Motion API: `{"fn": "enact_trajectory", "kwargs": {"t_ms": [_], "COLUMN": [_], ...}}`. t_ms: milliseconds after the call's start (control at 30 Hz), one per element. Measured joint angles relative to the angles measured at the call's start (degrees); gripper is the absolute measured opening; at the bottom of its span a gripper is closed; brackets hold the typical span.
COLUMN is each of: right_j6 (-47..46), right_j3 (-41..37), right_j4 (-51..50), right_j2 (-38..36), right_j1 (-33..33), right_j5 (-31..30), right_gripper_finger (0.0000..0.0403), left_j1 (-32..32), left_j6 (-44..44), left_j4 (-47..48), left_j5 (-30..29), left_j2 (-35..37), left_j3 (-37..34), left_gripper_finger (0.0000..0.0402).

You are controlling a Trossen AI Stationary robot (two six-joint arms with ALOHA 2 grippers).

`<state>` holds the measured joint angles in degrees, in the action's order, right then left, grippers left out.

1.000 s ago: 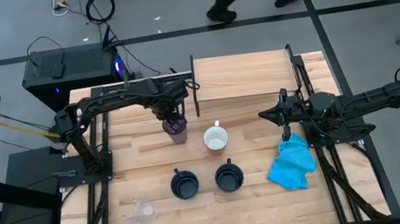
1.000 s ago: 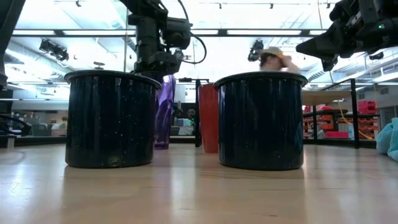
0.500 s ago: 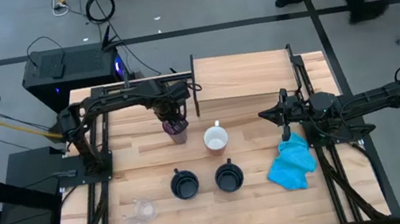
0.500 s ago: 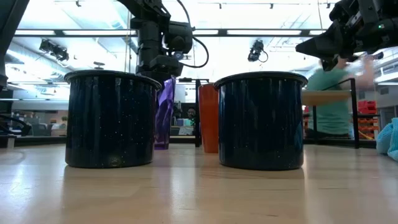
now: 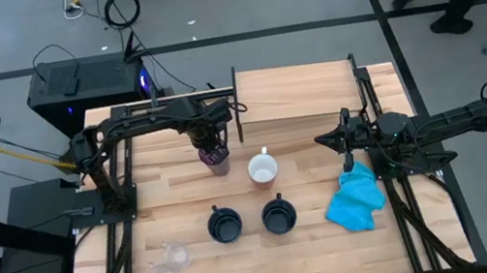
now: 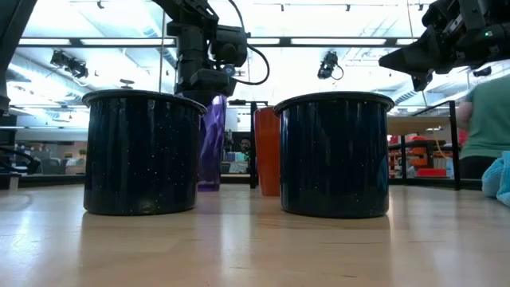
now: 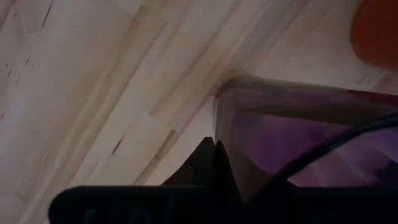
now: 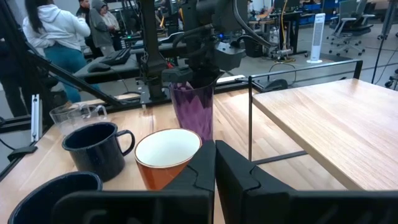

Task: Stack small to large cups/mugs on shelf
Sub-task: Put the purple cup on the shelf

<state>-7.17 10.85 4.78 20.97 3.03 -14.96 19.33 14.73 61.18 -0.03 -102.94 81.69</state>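
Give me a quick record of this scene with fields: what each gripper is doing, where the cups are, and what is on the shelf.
left gripper: shut on the rim of the purple tumbler, which stands by the shelf
right gripper: shut, empty, above the blue cloth
orange mug: right of the tumbler
navy mugs: side by side, mid-table
clear cups: front left
shelf: no cups on it

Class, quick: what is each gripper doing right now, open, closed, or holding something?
Left gripper: closed on the rim of the purple tumbler.
Right gripper: closed, holding nothing, above the blue cloth.
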Motion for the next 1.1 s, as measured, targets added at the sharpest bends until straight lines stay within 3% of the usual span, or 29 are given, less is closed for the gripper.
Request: {"fn": "enact_trajectory", "kwargs": {"t_ms": [333, 767, 1100], "right_j6": [-0.27, -0.40, -0.38], "right_j3": [0.01, 0.02, 0.02], "right_j4": [-0.01, 0.07, 0.07], "right_j2": [0.00, 0.00, 0.00], "right_j1": [0.00, 0.00, -0.02], "right_j5": [0.00, -0.01, 0.00], "right_gripper_finger": [0.0016, 0.0016, 0.0016], "left_j1": [0.20, -1.68, -2.62], "left_j6": [-1.24, -0.37, 1.13], "left_j4": [1.64, 14.87, 17.13], "left_j5": [1.65, 3.43, 2.57], "left_j2": [-0.04, -0.02, 0.04], "left_j3": [1.86, 17.32, 26.45], "left_gripper_finger": [0.0013, 0.0013, 0.0013]}}
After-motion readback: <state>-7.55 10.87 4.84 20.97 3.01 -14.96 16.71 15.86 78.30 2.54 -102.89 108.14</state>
